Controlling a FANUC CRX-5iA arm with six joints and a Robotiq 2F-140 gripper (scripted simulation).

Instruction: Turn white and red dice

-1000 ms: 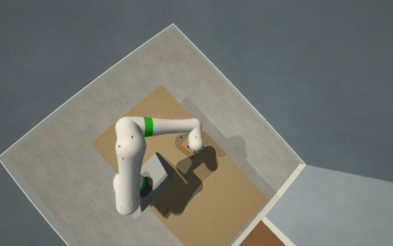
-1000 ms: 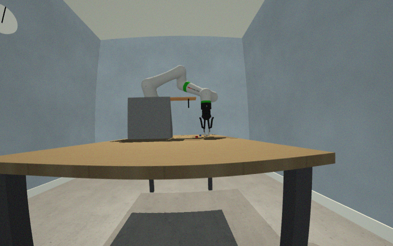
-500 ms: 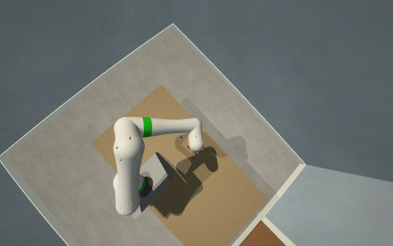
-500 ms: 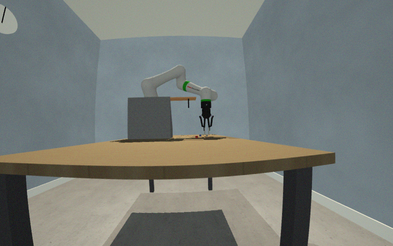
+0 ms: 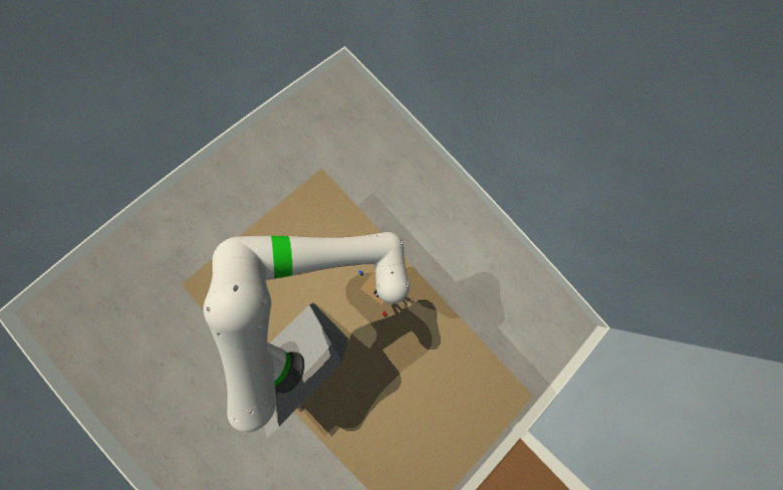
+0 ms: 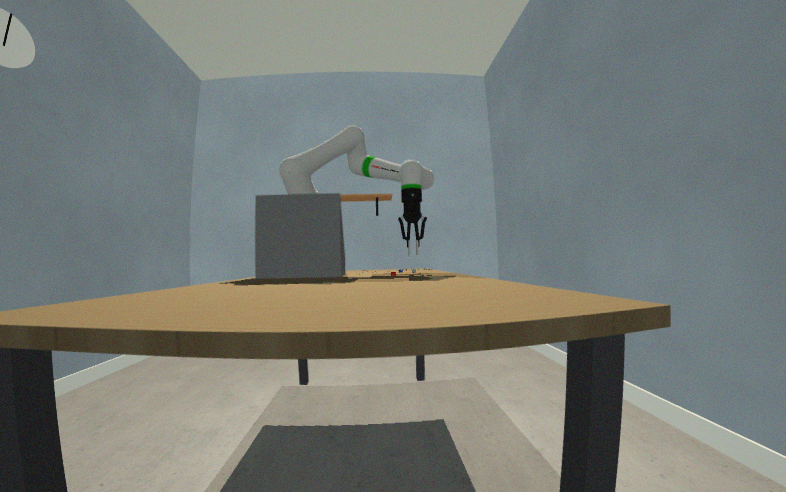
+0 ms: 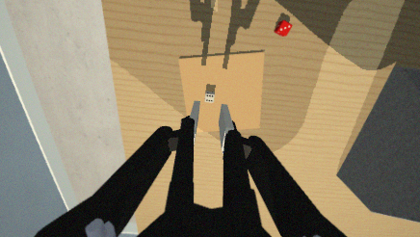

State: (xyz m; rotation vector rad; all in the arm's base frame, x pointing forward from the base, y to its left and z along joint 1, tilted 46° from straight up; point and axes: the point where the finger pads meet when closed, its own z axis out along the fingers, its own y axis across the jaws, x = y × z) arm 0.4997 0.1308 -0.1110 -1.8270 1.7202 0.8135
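One wooden table; pale blue walls; grey floor.

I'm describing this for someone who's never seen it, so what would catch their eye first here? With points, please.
Probably the big white robot arm [image 5: 242, 316] [image 6: 353, 143] with green bands, reaching out over the wooden table [image 5: 443, 419] [image 6: 322, 311]. In the wrist view, the bright red die [image 5: 385, 314] [image 6: 393, 274] [image 7: 283, 28] stands out on the wood beside the mat [image 7: 241, 92], while the white die [image 7: 210, 97] sits on it.

Wooden table beneath mat
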